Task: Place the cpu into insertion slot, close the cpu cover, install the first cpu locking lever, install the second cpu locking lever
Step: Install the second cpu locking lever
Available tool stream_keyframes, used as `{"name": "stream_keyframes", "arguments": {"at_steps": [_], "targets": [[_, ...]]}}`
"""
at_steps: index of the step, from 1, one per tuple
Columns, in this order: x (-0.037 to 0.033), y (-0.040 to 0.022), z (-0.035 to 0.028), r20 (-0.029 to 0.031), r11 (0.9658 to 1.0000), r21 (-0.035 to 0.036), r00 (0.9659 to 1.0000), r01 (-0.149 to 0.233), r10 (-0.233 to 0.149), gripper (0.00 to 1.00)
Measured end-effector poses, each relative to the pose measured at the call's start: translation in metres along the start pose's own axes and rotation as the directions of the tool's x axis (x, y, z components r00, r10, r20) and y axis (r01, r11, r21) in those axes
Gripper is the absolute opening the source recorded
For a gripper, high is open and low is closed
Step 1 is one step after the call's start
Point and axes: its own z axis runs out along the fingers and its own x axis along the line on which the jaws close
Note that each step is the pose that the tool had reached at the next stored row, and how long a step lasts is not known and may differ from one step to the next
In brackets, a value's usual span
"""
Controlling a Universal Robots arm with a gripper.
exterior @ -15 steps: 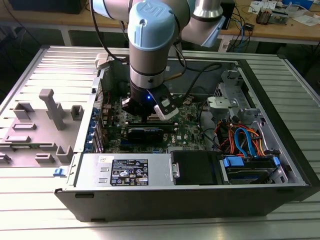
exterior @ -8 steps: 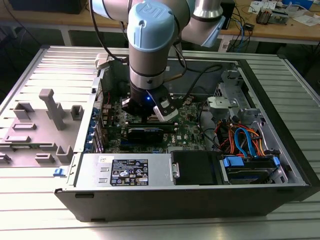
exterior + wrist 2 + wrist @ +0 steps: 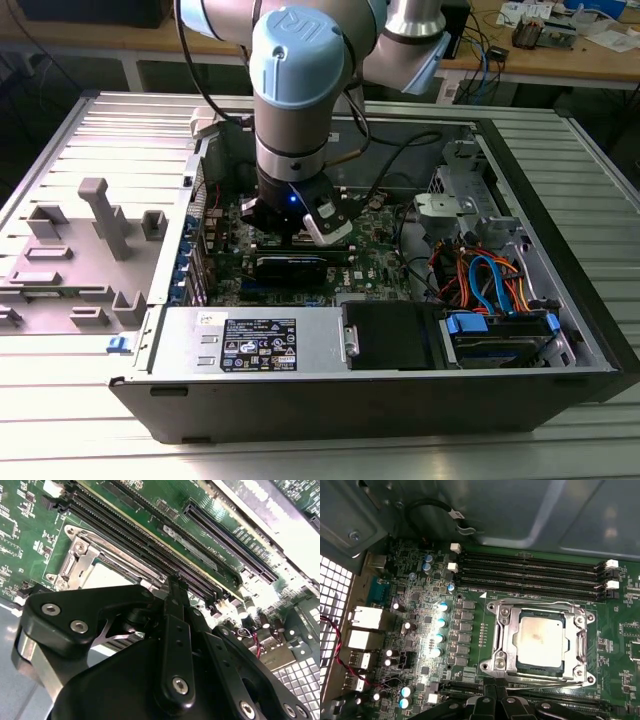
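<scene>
The cpu (image 3: 540,637), a silvery square chip, lies flat in the insertion slot (image 3: 576,671) on the green motherboard. The cpu cover (image 3: 506,640), a silvery frame plate, lies down around it, and the chip shows through its window. Thin wire levers run along two opposite sides of the socket; one lever (image 3: 545,681) lies right by my fingertips. My gripper (image 3: 496,696) is shut, its black fingers together at that edge of the socket, with nothing seen between them. In the second wrist view the gripper (image 3: 174,586) hangs just beside the cpu (image 3: 107,577). In the exterior view the gripper (image 3: 300,222) is low inside the open computer case.
Long black memory slots (image 3: 530,572) run beside the socket. A long black card (image 3: 300,265) lies just in front of the gripper. The power supply (image 3: 265,342), a drive bay with blue and orange cables (image 3: 495,290), and the case walls (image 3: 560,230) hem the board in. A grey fixture (image 3: 100,215) sits outside, at the exterior view's left.
</scene>
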Motion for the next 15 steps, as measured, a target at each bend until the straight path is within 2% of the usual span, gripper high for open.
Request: {"name": "stream_keyframes", "arguments": {"at_steps": [1, 6, 8, 13, 15], "targets": [[0.0005, 0.0001, 0.0001, 0.0005, 1.0, -0.0047, 1.0, 0.0, 0.0, 0.11], [0.0011, -0.0002, 0.002, 0.0009, 1.0, -0.0086, 1.0, 0.0, 0.0, 0.11], [0.0022, -0.0003, 0.0033, 0.0016, 0.9999, -0.0135, 1.0, 0.001, -0.001, 0.11], [0.0047, -0.0005, 0.0054, 0.0023, 0.9998, -0.0204, 1.0, 0.001, -0.001, 0.11], [0.0049, -0.0006, 0.0066, 0.003, 0.9997, -0.0257, 1.0, 0.001, -0.001, 0.11]]}}
